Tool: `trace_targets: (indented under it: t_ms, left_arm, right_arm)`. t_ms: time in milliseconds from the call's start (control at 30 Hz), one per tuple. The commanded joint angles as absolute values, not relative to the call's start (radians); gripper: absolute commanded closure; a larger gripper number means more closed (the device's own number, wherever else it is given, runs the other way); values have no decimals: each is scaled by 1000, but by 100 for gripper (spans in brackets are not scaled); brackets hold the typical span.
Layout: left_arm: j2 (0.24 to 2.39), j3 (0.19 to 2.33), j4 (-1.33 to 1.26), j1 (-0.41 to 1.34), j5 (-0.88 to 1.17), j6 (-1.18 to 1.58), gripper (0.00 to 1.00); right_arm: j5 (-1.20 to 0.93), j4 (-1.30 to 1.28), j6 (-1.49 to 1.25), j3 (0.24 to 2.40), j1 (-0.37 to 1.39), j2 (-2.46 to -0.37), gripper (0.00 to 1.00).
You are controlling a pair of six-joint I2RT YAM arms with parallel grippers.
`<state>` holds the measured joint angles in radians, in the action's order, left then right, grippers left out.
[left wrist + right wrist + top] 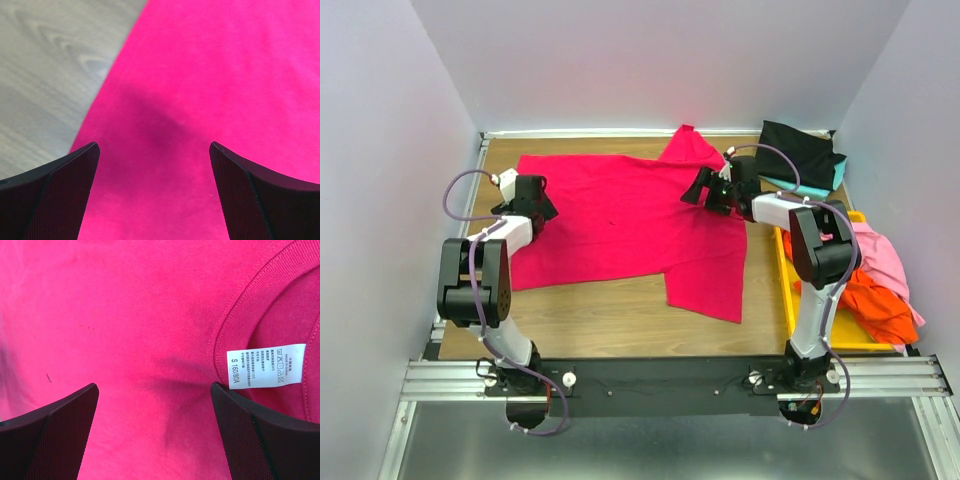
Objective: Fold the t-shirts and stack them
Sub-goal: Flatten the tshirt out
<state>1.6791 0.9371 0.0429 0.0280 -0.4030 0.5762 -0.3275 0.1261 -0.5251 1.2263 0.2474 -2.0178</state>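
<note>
1. Lying spread flat across the middle of the wooden counter [610, 315] is the crimson t-shirt [620, 215], with one sleeve pointing to the far edge and the other to the near right.
2. The left fingers [55, 195] are set wide apart and hold nothing. They are positioned over the shirt's left edge, where the fabric meets bare wood.
3. The right fingers [260, 435] are likewise wide apart and unloaded. They are positioned over the collar, with the white neck label [266, 366] just ahead of one finger.
4. The black t-shirt [802, 150] sits in the far right corner on top of the teal t-shirt [800, 186].
5. The yellow bin [784, 275] stands along the right edge and holds the pink t-shirt [885, 258] and the orange t-shirt [875, 305].
</note>
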Motion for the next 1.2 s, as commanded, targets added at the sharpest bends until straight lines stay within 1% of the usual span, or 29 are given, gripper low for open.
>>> trace_targets:
  t_ms: [0, 133, 167, 533, 833, 1033, 1167]
  left_arm:
    - [1654, 900, 51, 9, -410, 637, 2]
    - [1664, 893, 29, 9, -370, 640, 2]
    - [1681, 897, 26, -17, -356, 638, 2]
    - [1811, 979, 43, -40, -276, 617, 2]
    - [1818, 1035, 81, -55, -311, 614, 2]
    - [1703, 1013, 68, -54, -417, 620, 2]
    - [1518, 905, 46, -43, -489, 658, 2]
  right_arm:
    - [-301, 77, -522, 1184, 241, -2011, 0]
    - [-302, 78, -517, 1181, 241, -2003, 0]
    - [-304, 77, -517, 1178, 241, -2000, 0]
    - [-298, 80, -509, 1147, 242, -1939, 0]
    - [-299, 81, -505, 1147, 241, -1937, 0]
    - [-327, 83, -482, 1150, 241, -1919, 0]
    - [-342, 81, -465, 1163, 241, -1891, 0]
